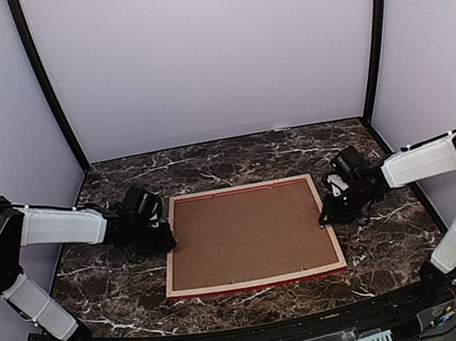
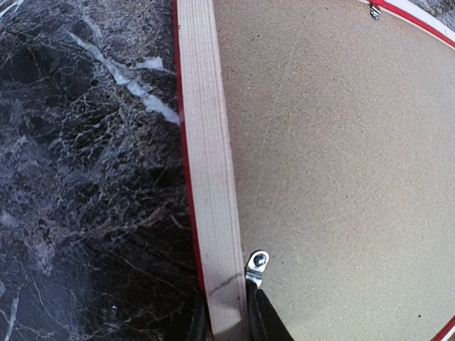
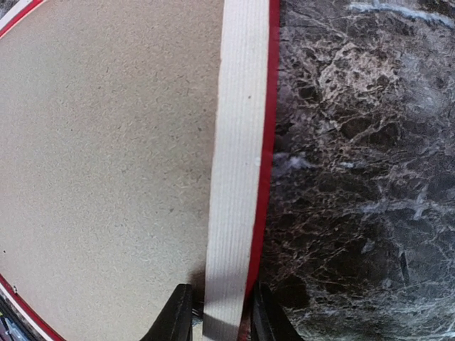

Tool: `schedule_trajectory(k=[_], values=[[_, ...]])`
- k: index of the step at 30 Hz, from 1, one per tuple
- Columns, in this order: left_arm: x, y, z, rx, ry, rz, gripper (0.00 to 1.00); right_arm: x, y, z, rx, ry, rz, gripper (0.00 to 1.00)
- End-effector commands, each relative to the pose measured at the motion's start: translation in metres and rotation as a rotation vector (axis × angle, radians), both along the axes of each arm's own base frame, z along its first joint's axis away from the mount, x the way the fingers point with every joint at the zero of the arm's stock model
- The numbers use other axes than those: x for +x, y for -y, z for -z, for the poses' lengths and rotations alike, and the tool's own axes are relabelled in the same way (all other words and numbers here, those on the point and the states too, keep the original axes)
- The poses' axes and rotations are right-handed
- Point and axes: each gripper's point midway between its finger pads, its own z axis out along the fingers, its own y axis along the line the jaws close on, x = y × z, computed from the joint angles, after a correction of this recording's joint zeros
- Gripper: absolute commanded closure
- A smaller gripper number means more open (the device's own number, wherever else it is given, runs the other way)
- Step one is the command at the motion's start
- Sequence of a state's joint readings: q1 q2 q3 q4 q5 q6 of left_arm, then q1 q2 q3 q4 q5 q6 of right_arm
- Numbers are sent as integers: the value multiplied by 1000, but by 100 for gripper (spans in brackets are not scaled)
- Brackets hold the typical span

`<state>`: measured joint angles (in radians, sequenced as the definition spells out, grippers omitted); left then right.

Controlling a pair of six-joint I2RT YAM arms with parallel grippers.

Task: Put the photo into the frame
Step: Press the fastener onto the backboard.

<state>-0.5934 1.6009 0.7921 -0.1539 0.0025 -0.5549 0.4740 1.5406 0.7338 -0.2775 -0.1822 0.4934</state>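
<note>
Top external view showed the frame (image 1: pixel 255 280) lying face down at the middle of the marble table (image 1: pixel 209 160), pale wood uppermost, with the brown backing board (image 1: pixel 247 233) seated inside it. The left gripper (image 1: pixel 163 241) had nearly closed its jaws astride the left rail but was not yet clamping it. The right gripper (image 1: pixel 330 213) straddled the opposite rail, its fingers (image 3: pixel 178 312) close on either side, though a sliver of shadow made it impossible to tell whether they were pressing the wood.

The step in hand seemed to be a two-armed hold on the frame, ready for lifting or turning it. The next move would call for a firm grip with both hands first, then matched motion from both arms so that the thin frame did not twist.

No view showed the photo. Whether it lay beneath the board could not be told. A small metal clip (image 2: pixel 257 264) sat over the board's edge just beside the left hand's inner finger. Both wrist views cut the fingers off at the lower edge.
</note>
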Motion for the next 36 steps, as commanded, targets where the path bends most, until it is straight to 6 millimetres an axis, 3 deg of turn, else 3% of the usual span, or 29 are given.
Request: schedule_trajectory(k=[1,7,12,24,36], values=[[-22,-2,7,9,-42,16,81,-7,-3,9,10,-50,-58,76],[-24,-6,12,17,-44,-6,81,-5,-6,3,14,-51,-76,58],[-23,-9,13,33,-35,-31,81,-7,-3,-3,0,-57,-80,50],[-22,-9,18,40,-39,-33,81,-14,9,-14,-30,-58,-73,54],[-22,-9,20,41,-43,-28,81,-20,23,-4,-86,-81,-60,57]])
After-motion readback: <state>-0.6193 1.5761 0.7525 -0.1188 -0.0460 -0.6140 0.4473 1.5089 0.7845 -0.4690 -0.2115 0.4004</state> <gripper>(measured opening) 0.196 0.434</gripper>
